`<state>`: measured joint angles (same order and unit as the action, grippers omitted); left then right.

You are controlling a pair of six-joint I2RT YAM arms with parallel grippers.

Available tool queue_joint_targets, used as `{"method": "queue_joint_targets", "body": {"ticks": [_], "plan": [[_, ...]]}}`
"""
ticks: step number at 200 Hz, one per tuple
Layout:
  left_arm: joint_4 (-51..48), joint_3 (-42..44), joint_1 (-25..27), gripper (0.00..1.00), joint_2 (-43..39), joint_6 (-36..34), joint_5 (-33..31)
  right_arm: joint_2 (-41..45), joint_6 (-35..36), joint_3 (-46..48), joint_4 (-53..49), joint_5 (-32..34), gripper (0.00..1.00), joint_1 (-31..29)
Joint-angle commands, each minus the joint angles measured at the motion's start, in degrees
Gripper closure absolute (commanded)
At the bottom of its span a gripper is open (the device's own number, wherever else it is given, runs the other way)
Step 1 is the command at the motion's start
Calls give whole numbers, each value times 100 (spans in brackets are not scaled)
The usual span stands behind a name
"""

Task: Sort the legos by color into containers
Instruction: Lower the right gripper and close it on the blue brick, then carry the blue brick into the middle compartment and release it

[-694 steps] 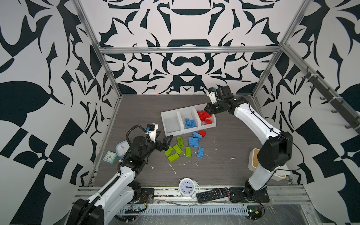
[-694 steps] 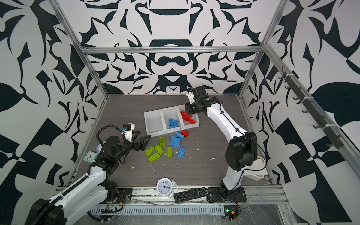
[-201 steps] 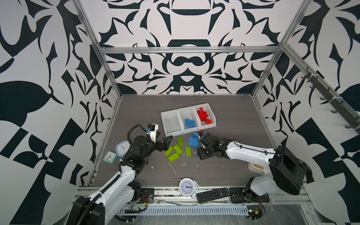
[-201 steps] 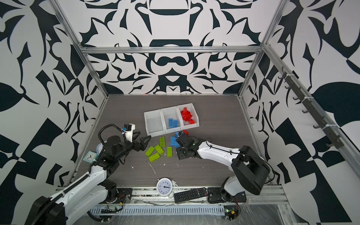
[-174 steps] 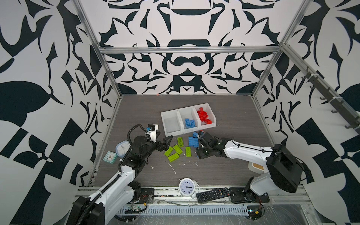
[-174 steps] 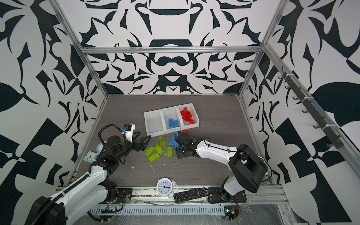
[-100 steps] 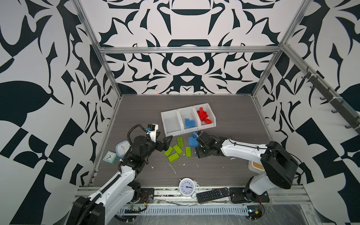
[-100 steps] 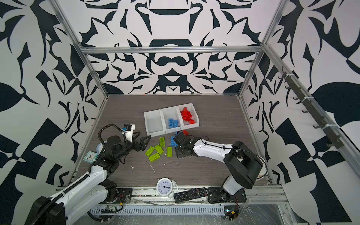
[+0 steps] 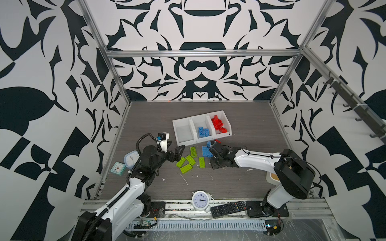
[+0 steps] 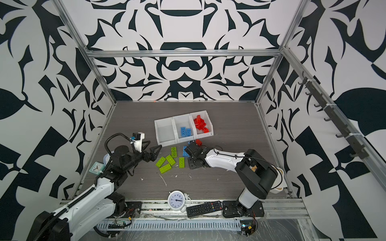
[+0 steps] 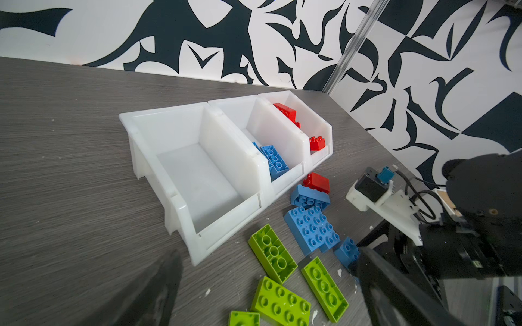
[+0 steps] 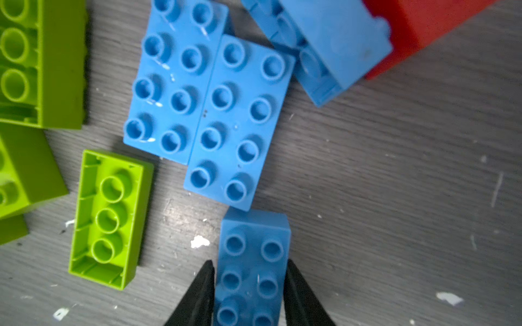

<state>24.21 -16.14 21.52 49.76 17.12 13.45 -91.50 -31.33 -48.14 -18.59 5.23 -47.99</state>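
Legos first: the right fingers [image 12: 197, 296] are pinching a blue brick [image 12: 254, 242] by its two long sides, and it sits flat on the tabletop [image 12: 395, 183], studs up. Right past its end, two more blue bricks [image 12: 209, 98] lie side by side, touching, studs up too. Next to those there's a tipped blue one [image 12: 333, 36] touching a red brick [image 12: 423, 25], both just in front of the bins [image 9: 184, 133]. On the other side of the blue pair, five green bricks [image 9: 186, 169] are scattered loose, at least a couple of them flipped hollow side up. The left fingers [image 11: 158, 288] are spread wide with nothing between them, parked just beside the green bunch. Further back, the three bins sit joined in a row. The middle one holds a couple of blues [image 9: 203, 131] and the one on the right holds a pile of reds [image 9: 218, 125].
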Motion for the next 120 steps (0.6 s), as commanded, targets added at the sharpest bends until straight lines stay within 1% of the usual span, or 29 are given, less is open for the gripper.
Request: {"method": "queue_joint_targets", "body": {"ticks": [1, 60, 102, 120], "plan": [[-73, -65, 10, 0, -45, 17, -47, 360, -90, 203, 72, 150, 61, -25], [-74, -84, 10, 0, 16, 35, -36, 970, -180, 502, 28, 342, 68, -24], [-161, -95, 10, 0, -78, 37, -94, 1107, -102, 402, -214, 398, 73, -22], [-161, -75, 8, 0, -137, 43, -116, 1227, -87, 369, -265, 393, 73, -21]]}}
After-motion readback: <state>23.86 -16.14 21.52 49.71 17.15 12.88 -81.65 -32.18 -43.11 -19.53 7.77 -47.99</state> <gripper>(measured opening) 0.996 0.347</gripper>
